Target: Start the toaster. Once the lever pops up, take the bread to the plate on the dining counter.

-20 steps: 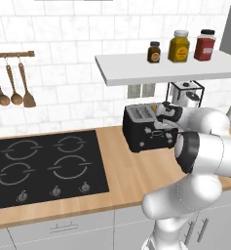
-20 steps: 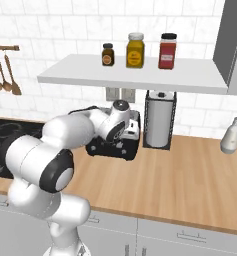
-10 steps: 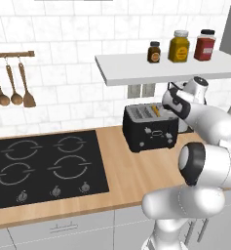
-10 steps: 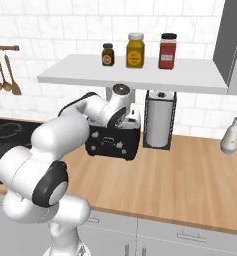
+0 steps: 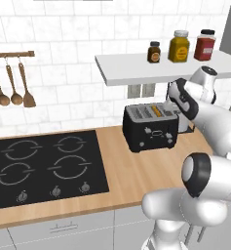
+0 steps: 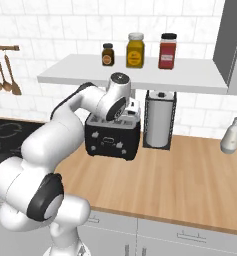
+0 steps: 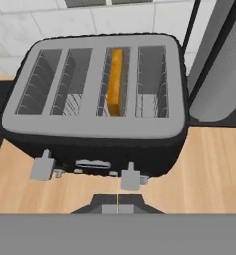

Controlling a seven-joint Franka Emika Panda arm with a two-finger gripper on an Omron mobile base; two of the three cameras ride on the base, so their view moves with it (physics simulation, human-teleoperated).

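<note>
Three jars (image 5: 179, 46) line the white shelf (image 5: 136, 71) in the left base view, and under it the black toaster (image 5: 151, 128) stands on the wooden bench (image 5: 122, 171), just right of the black stovetop (image 5: 46, 163); an orange edge of the bread (image 5: 157, 111) shows in one of its top slots. The arm curls up from the lower right and bends back down over the toaster's right end, and wooden spoons (image 5: 12, 88) hang from a rail on the tiled wall at left. From the right base view, the arm rises from the lower left and its wrist hangs just above the toaster (image 6: 112, 141), hiding most of the top; a paper towel roll (image 6: 158, 119) in a dark stand is just beside the toaster on its right, and a white bottle (image 6: 230, 137) stands well apart near the right edge. Looking down in the hand view, the toaster (image 7: 89, 124) shows four slots, with the bread (image 7: 115, 82) upright in the third from the left, sunk low. Two grey levers (image 7: 42, 167) stick out from the front panel, and the hand (image 7: 118, 208) hovers just in front of the right-hand lever, touching nothing; its fingers are pressed together with no gap and grip nothing. The towel roll (image 7: 216, 64) rises at right.
</note>
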